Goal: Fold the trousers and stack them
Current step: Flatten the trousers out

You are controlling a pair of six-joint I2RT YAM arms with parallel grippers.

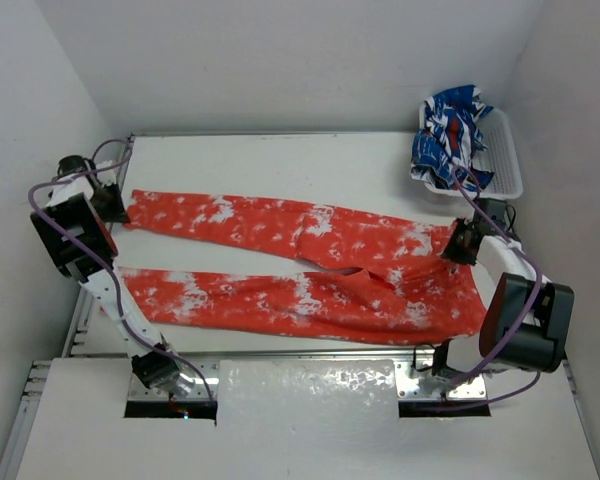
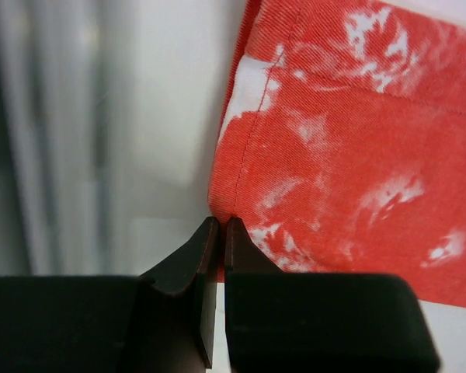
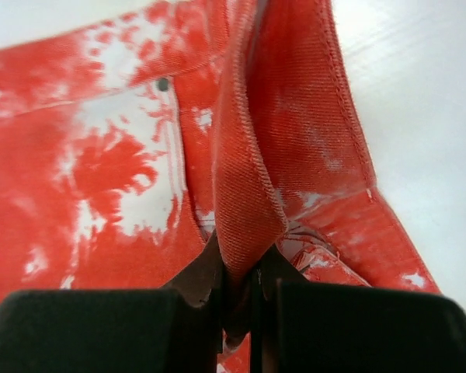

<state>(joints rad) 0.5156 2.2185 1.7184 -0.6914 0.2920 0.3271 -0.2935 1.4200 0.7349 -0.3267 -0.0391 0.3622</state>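
The red-orange trousers [image 1: 280, 225] with white speckles lie spread flat on the white table. Both legs run to the left and the waist is at the right. My left gripper [image 1: 115, 207] sits at the hem end of the far leg. In the left wrist view its jaws are together on the hem corner [image 2: 234, 200] of the trousers [image 2: 349, 155], left gripper [image 2: 221, 223]. My right gripper [image 1: 460, 243] is at the waist's far corner. In the right wrist view it [image 3: 241, 264] is shut on a raised fold of waistband [image 3: 245, 194].
A white basket [image 1: 510, 170] at the back right holds a crumpled blue, white and red patterned garment [image 1: 450, 130]. Walls stand close on the left, the right and the back. The near leg [image 1: 230, 295] lies along the table's front edge.
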